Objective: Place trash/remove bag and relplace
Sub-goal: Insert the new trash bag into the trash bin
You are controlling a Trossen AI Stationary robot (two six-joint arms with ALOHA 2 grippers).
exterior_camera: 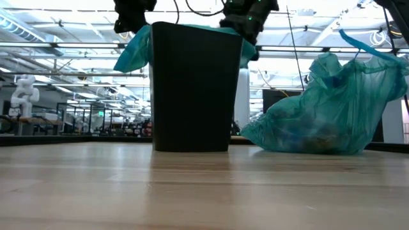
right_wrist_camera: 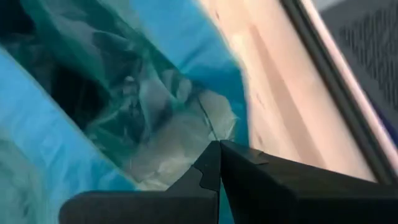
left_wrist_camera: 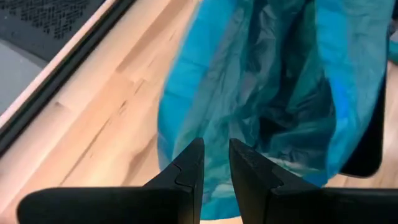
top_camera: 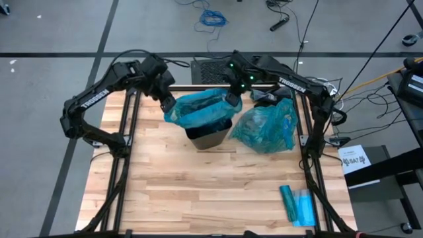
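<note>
Both grippers work at the bin's rim. Left gripper (top_camera: 168, 104) sits at the nine o'clock edge of the fresh liner, its fingers (left_wrist_camera: 186, 171) a narrow gap apart with blue film bunched just beyond the tips; whether film lies between them cannot be told. Right gripper (top_camera: 232, 99) sits at the two o'clock edge, fingers (right_wrist_camera: 214, 165) pressed together at the liner's edge; a pinch on the film cannot be confirmed.

Wooden table (top_camera: 198, 192) carries all items. Black trash bin (exterior_camera: 192, 89) stands upright near the table's twelve o'clock side, a blue liner (top_camera: 198, 109) open above and behind its front rim, not yet over it. Filled teal bag (top_camera: 268, 127) lies slumped just beside the bin at three o'clock; the trash inside shows only dimly. Flat blue packet (top_camera: 299, 205) lies well apart, at five o'clock.
</note>
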